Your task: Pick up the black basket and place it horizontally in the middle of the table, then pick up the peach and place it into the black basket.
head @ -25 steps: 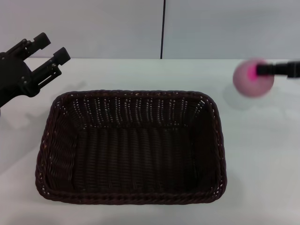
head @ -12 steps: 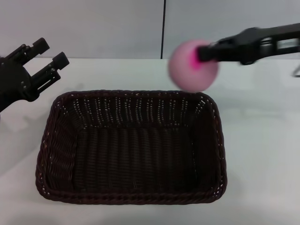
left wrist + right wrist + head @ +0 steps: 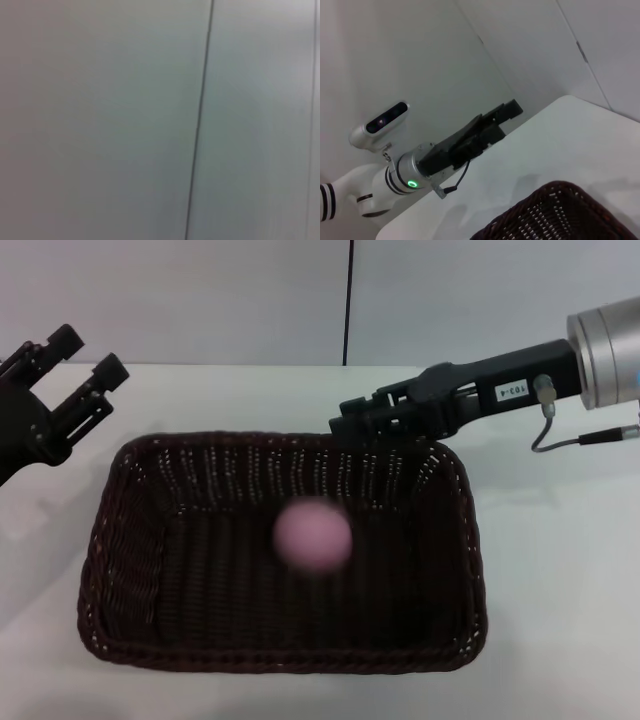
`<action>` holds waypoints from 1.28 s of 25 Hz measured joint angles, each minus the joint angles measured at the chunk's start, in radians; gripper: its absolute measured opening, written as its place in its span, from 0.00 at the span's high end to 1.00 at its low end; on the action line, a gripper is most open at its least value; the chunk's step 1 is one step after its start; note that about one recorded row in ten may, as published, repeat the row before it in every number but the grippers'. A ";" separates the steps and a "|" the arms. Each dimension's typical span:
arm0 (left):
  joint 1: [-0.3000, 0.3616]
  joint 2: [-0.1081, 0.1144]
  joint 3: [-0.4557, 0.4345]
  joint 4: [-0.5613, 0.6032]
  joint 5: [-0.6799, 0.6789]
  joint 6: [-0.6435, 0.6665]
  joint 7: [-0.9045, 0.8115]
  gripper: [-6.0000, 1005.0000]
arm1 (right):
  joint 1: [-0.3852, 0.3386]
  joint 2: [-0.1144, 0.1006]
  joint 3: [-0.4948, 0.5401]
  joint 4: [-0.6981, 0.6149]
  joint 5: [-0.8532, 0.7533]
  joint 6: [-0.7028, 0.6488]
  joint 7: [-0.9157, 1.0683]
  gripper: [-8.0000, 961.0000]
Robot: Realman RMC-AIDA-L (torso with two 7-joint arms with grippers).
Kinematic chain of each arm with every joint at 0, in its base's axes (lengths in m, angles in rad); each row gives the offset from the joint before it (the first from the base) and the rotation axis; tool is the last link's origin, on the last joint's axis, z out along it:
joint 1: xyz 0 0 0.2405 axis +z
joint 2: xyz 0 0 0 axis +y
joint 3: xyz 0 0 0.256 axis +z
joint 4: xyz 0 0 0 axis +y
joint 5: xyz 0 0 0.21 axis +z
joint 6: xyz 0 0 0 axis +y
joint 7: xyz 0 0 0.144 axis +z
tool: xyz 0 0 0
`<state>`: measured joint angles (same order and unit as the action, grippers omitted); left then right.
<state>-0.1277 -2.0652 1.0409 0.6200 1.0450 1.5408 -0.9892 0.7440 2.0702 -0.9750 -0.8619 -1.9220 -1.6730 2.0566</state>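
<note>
A plain white table (image 3: 560, 570) is filling the head view, carrying one thing directly on its surface: a large black basket (image 3: 130, 560), lying lengthwise at the centre and stretching from about 9 o'clock to 3 o'clock.

Robot lab or test bench, plain white worktop (image 3: 560, 570) lying bare, blank grey panelled wall (image 3: 200, 300) standing behind, dark seam (image 3: 348, 300) running down it

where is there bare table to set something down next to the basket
The table is bare right of the basket, below the right gripper, and in a strip behind its far rim. The near-left corner is bare too. The left gripper crowds the far left, and the peach sits over the basket's middle.
</note>
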 joint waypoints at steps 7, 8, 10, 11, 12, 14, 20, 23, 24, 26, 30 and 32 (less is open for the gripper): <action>-0.002 0.001 -0.003 -0.056 -0.049 0.006 0.058 0.34 | -0.083 -0.006 0.106 -0.057 0.011 -0.001 -0.034 0.46; -0.002 0.003 -0.010 -0.082 -0.067 0.016 0.075 0.34 | -0.106 -0.006 0.149 -0.069 0.012 0.001 -0.051 0.44; -0.002 0.003 -0.016 -0.097 -0.075 0.023 0.084 0.34 | -0.201 0.002 0.314 -0.070 0.057 0.005 -0.172 0.39; 0.000 0.004 -0.050 -0.129 -0.086 0.046 0.104 0.34 | -0.201 0.002 0.314 -0.070 0.057 0.005 -0.172 0.37; 0.004 0.004 -0.088 -0.158 -0.087 0.067 0.122 0.34 | -0.234 0.002 0.364 -0.045 0.094 0.011 -0.232 0.34; 0.004 0.004 -0.088 -0.158 -0.087 0.067 0.122 0.33 | -0.299 0.001 0.452 0.059 0.191 0.022 -0.378 0.34; 0.018 0.005 -0.260 -0.361 -0.088 0.124 0.332 0.33 | -0.460 0.007 0.654 0.514 0.529 0.020 -1.039 0.33; 0.018 0.004 -0.293 -0.407 -0.088 0.131 0.386 0.33 | -0.480 0.008 0.672 0.643 0.610 0.012 -1.208 0.33; 0.019 0.002 -0.327 -0.444 -0.088 0.138 0.416 0.33 | -0.484 0.008 0.674 0.686 0.642 0.011 -1.260 0.33; 0.020 0.000 -0.358 -0.479 -0.088 0.143 0.438 0.33 | -0.489 0.009 0.675 0.760 0.688 0.008 -1.345 0.33; 0.019 -0.001 -0.375 -0.518 -0.088 0.145 0.460 0.33 | -0.480 0.010 0.670 0.811 0.704 0.004 -1.428 0.33; 0.019 -0.001 -0.378 -0.522 -0.088 0.149 0.460 0.33 | -0.477 0.010 0.668 0.814 0.704 0.004 -1.429 0.33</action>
<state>-0.1082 -2.0662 0.6632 0.0976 0.9571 1.6897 -0.5287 0.2673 2.0801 -0.3067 -0.0478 -1.2179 -1.6690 0.6278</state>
